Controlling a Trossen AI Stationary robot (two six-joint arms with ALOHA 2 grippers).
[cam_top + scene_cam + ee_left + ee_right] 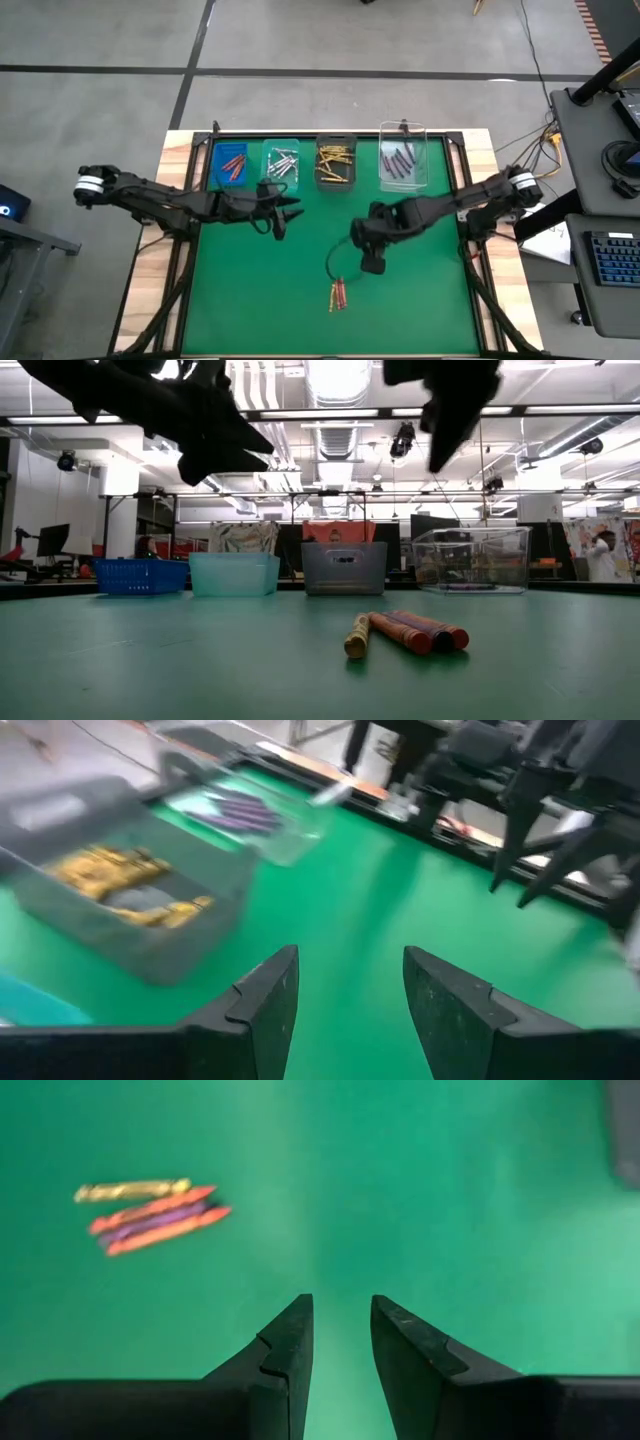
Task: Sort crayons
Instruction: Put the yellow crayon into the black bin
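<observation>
Crayons (338, 295), four thin red, purple and gold sticks, are lying unsorted mid-mat; your right gripper (372, 265) is hovering nearby, jaws narrowly parted, empty, needing descent onto one.

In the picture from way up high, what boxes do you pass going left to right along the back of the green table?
Blue bin with red crayons → pale teal bin with silver crayons → grey bin with gold crayons → clear bin with purple crayons.
</observation>
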